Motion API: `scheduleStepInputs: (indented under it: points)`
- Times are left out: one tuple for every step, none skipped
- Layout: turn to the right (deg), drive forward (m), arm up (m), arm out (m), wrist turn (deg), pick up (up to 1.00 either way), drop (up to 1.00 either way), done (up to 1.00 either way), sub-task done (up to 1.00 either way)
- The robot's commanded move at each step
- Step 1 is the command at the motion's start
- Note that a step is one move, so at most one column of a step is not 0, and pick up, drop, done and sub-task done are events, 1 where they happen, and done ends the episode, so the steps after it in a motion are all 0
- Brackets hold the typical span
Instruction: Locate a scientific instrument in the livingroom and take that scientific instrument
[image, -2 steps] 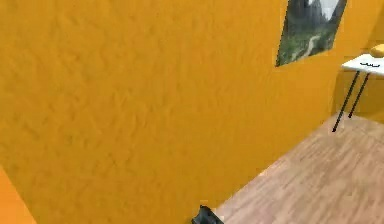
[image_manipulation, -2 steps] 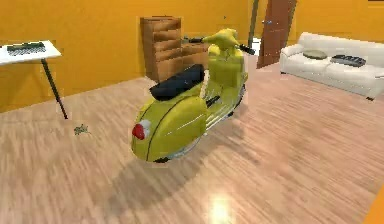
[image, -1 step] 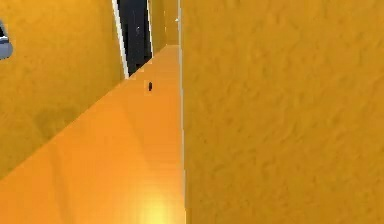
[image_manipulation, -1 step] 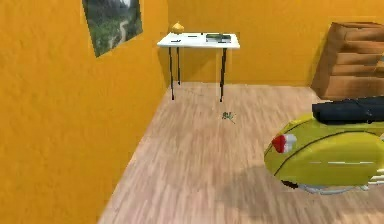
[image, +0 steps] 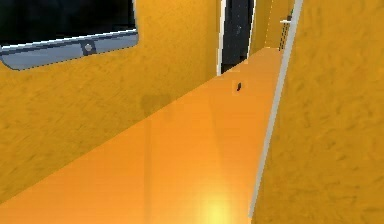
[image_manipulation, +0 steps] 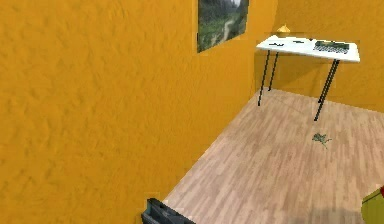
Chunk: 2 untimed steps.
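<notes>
Whether the dark claw (image_manipulation: 168, 212) holds anything I cannot tell; the scientific instrument may be among small dark blobs (image_manipulation: 330, 46) on the white, dark-legged table's (image_manipulation: 303, 52) tabletop, well apart, diagonally up and rightward.

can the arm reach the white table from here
Probably not: the white table stands far across the wood floor, while the gripper sits at the near edge. Nothing large blocks driving closer.

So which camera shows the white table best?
The arm side view: the white table stands whole at its upper right, legs and top visible. The forward view faces a dark doorway between orange walls instead.
</notes>
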Motion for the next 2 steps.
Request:
scheduleStepInputs:
  points:
    - [0.0, 0.00, 0.18, 0.00, 0.0, 0.00, 0.00, 0.00, 0.00]
    - [0.0, 0.00, 0.00, 0.30, 0.0, 0.00, 0.00, 0.00, 0.00]
